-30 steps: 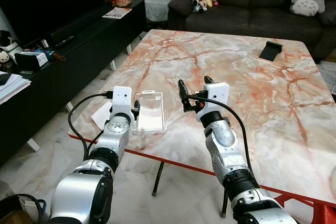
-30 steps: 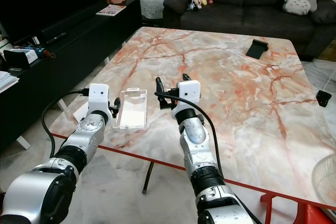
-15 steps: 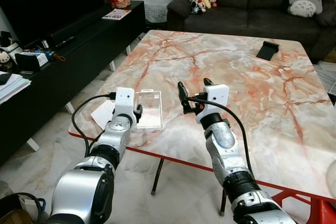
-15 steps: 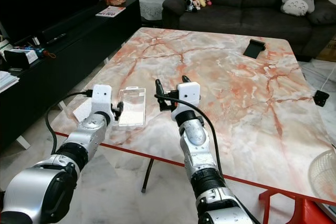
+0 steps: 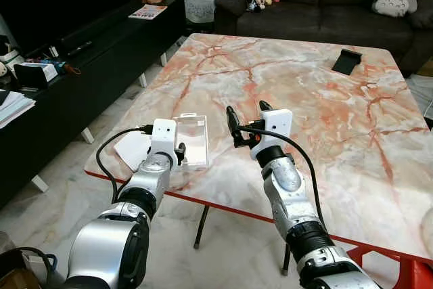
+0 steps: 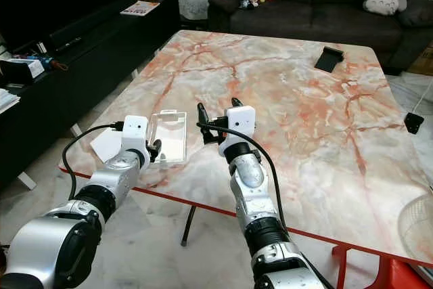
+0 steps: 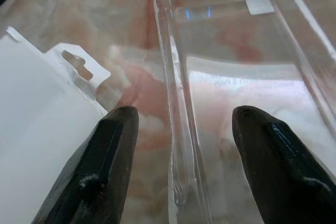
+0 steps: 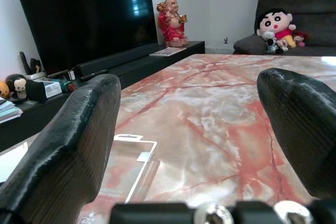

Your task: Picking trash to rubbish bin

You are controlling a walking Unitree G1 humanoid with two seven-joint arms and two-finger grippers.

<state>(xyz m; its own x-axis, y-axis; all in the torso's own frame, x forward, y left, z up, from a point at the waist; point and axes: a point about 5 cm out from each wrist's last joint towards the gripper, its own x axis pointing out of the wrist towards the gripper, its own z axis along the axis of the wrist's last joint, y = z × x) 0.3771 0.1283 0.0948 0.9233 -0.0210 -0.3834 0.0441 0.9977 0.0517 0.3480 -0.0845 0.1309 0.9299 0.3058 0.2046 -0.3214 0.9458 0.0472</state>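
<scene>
A clear plastic blister tray [image 5: 191, 139], the piece of trash in question, lies flat near the near-left corner of the marble worktop [image 5: 325, 120], open side up. Just beside it, near the worktop's edge, lies a white card backing [image 5: 132, 148] with a hang slot.

The left pincer [image 7: 181, 129] is lowered at the tray's near end, its two black fingers spread wide and holding nothing. In the left wrist view one finger [image 7: 100, 166] sits over the bare marble between card and tray, while the other [image 7: 278, 156] sits over the tray's inside, so the tray's side wall runs between them. The right pincer [image 5: 245, 121] hovers above the worktop to the right of the tray, fingers apart and empty.

The step in hand looks like the approach for a grasp on the tray. The next move would call for the left pincer to ease forward and close on that thin side wall, gently, since the light plastic may slide or flex. No rubbish bin can be made out.
</scene>
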